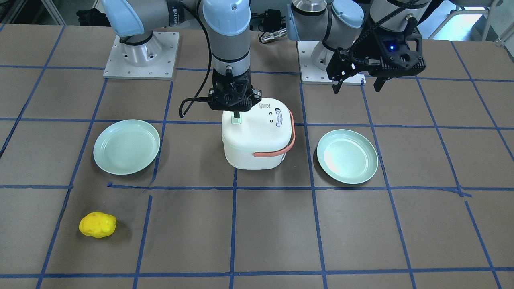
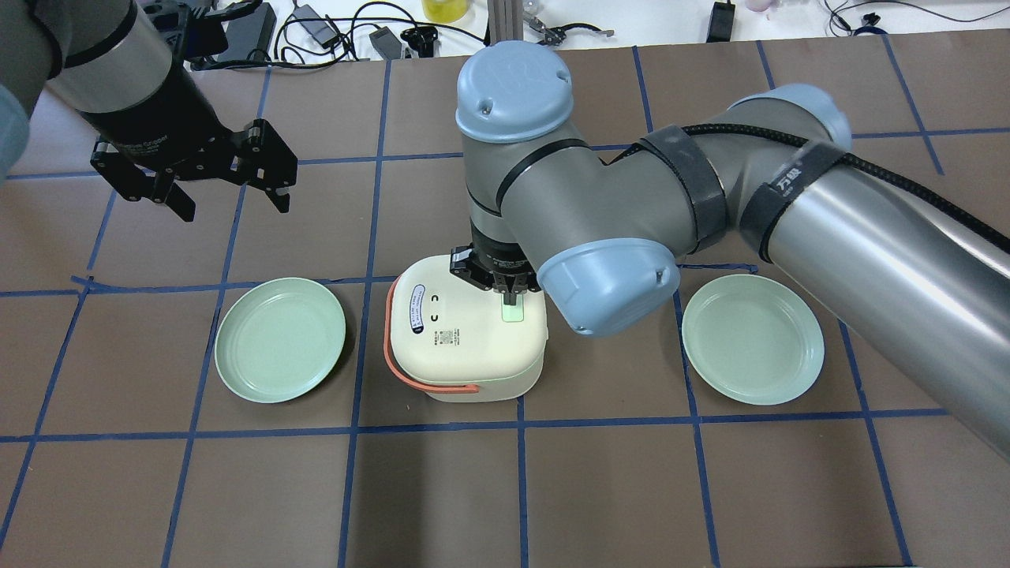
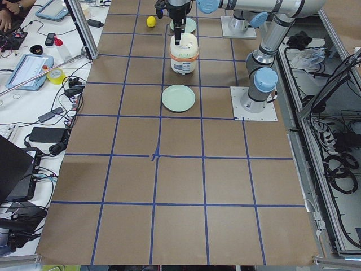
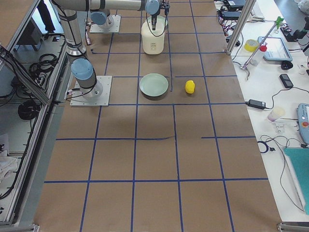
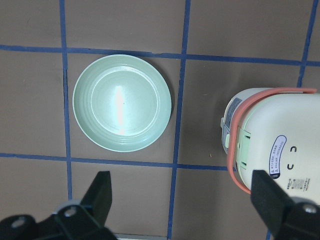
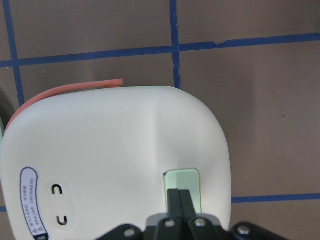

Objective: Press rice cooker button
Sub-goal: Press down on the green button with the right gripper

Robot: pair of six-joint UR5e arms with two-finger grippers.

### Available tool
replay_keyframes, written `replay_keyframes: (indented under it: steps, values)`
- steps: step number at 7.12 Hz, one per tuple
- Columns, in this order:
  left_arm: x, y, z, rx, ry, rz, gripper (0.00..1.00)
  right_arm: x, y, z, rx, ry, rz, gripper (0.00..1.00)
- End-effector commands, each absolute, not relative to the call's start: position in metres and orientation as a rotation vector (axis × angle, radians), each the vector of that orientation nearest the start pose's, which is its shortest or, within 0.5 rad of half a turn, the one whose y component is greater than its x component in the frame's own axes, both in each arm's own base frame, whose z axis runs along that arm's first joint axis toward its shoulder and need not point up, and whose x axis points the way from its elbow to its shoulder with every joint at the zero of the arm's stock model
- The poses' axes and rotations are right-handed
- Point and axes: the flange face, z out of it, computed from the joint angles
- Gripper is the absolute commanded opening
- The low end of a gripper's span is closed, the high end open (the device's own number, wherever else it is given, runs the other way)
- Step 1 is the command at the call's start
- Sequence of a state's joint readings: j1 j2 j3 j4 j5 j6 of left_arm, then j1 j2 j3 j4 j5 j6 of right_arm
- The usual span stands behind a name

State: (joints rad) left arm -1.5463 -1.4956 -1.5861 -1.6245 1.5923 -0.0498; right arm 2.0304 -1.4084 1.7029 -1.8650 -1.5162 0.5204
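The rice cooker [image 1: 257, 140] sits on the table with its lid shut and its coral handle [image 1: 277, 151] folded down around the body. Its pale green button [image 6: 183, 182] is set into the lid near one edge. The right gripper [image 6: 178, 196] stands straight over it, clenched on nothing, the joined tips on or just above the button; I cannot tell if they touch. A good press, I judge, goes straight down and centred, gently enough that the cooker neither slides nor tips. The left gripper [image 2: 235, 207] hangs released and empty, well apart from the cooker. A green plate [image 1: 126, 152] lies beside the cooker, a second plate [image 1: 347, 160] on its other side, and a yellow lump [image 1: 97, 224] farther off.
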Motion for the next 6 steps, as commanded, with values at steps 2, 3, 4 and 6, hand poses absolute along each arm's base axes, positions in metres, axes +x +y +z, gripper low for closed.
replay_keyframes:
  steps: [2,3,4,6]
  values:
    - [-0.1198,-0.4630,0.5108,-0.115,3.118,-0.010,1.00,0.3655,-0.4227,0.3606,0.093,3.095,0.056,0.00]
    - [-0.1198,-0.4630,0.5108,-0.115,3.118,-0.010,1.00,0.3656,-0.4229,0.3597,0.091,3.095,0.058,0.00]
    - [-0.1198,-0.4630,0.5108,-0.117,3.118,-0.010,1.00,0.3657,-0.4231,0.3614,0.088,3.093,0.052,0.00]
    - [-0.1198,-0.4630,0.5108,-0.117,3.118,-0.010,1.00,0.3665,-0.4239,0.3609,0.085,3.087,0.044,0.00]
